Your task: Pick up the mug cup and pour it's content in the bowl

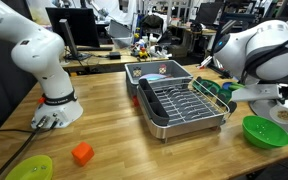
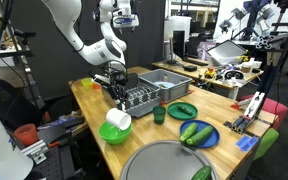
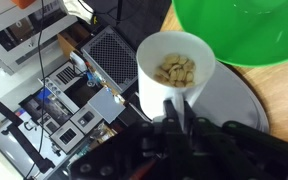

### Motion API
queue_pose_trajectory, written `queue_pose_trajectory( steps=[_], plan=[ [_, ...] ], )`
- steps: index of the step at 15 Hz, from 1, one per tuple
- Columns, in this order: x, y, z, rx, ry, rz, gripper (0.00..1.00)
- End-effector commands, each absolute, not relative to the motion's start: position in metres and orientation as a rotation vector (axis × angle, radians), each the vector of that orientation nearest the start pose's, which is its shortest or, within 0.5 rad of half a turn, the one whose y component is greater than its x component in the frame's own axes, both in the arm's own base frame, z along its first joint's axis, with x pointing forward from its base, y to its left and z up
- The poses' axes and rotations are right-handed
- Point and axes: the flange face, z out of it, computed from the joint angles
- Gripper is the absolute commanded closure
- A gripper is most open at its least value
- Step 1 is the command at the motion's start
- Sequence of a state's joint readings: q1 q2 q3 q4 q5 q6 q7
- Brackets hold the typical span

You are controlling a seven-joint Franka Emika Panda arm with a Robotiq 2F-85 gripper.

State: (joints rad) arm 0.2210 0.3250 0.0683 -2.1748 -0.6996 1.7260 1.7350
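My gripper (image 3: 176,118) is shut on the handle of the small white mug cup (image 3: 172,62), which holds several tan nut-like pieces. The bright green bowl (image 3: 246,30) lies just beyond the cup at the top right of the wrist view. In both exterior views the cup (image 2: 118,120) (image 1: 285,113) hangs tilted right at the bowl (image 2: 112,133) (image 1: 266,131), near the table's edge, with the gripper (image 2: 117,100) above it. The pieces are still inside the cup.
A grey dish rack (image 1: 179,105) (image 2: 149,95) stands mid-table. An orange block (image 1: 81,153) and a lime-green dish (image 1: 29,168) lie near the robot's base. A green plate (image 2: 182,110), a small green cup (image 2: 159,114) and a blue plate (image 2: 196,133) sit beyond the rack.
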Motion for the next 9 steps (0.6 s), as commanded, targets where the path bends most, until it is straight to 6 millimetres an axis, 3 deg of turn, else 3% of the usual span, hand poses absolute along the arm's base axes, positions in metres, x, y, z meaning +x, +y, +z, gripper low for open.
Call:
queue_pose_trajectory(
  steps=[1,9],
  plan=[
    [0.477,0.086,0.219,1.899,-1.094,0.156,0.98],
    [0.469,0.098,0.209,1.754,-1.122,0.239,0.98]
  ],
)
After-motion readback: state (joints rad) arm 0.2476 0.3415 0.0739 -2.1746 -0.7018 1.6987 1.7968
